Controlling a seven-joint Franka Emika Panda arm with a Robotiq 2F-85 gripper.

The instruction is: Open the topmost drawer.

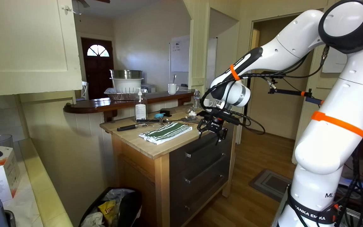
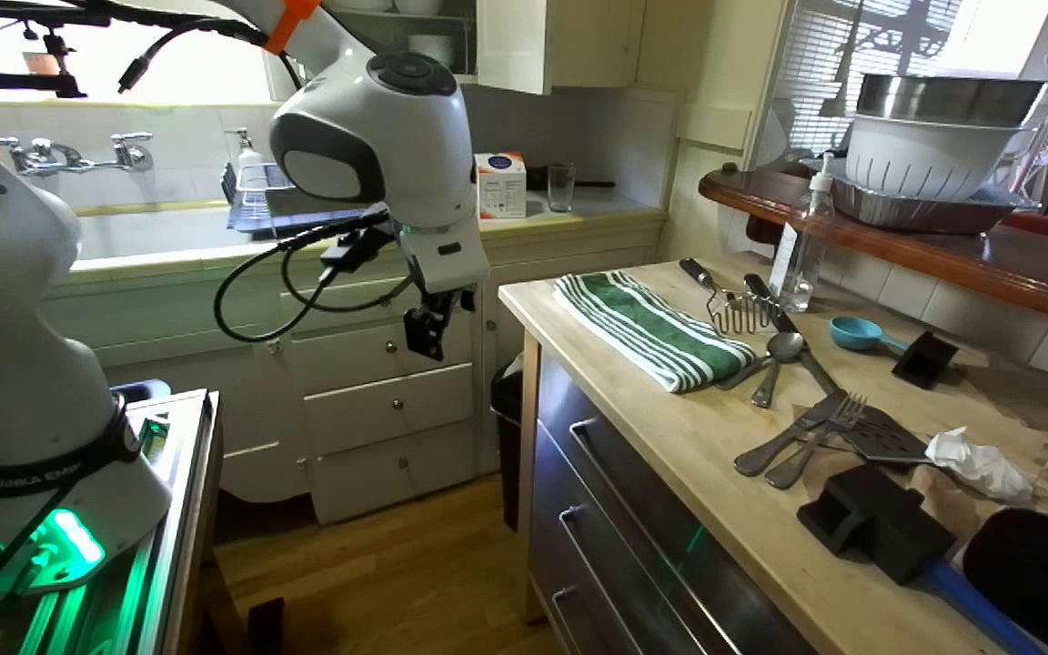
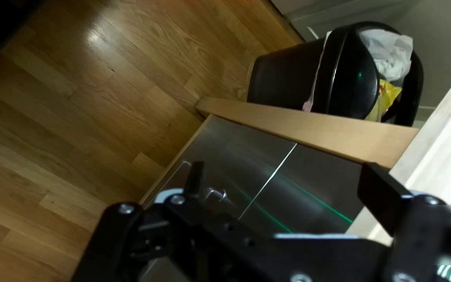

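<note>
The topmost drawer shows as a wide dark grey front just under the wooden worktop in both exterior views (image 1: 177,159) (image 2: 557,393) and in the wrist view (image 3: 327,176). It looks shut, and its inside is hidden. Its metal bar handle (image 2: 581,428) runs along the front; the handle also shows in an exterior view (image 1: 188,154), but my gripper hides it in the wrist view. My gripper (image 1: 209,140) is open and empty, pointing down, its fingers wide apart in the wrist view (image 3: 288,188). It hangs in front of the drawer cabinet, apart from it, in an exterior view (image 2: 428,335).
Two more dark drawers with bar handles (image 1: 188,180) lie below. The worktop (image 2: 642,428) holds a green striped towel (image 2: 647,327), utensils and a black-and-blue tool (image 2: 888,528). A bin (image 3: 350,74) stands beside the cabinet. A counter with white drawers (image 2: 392,405) stands behind.
</note>
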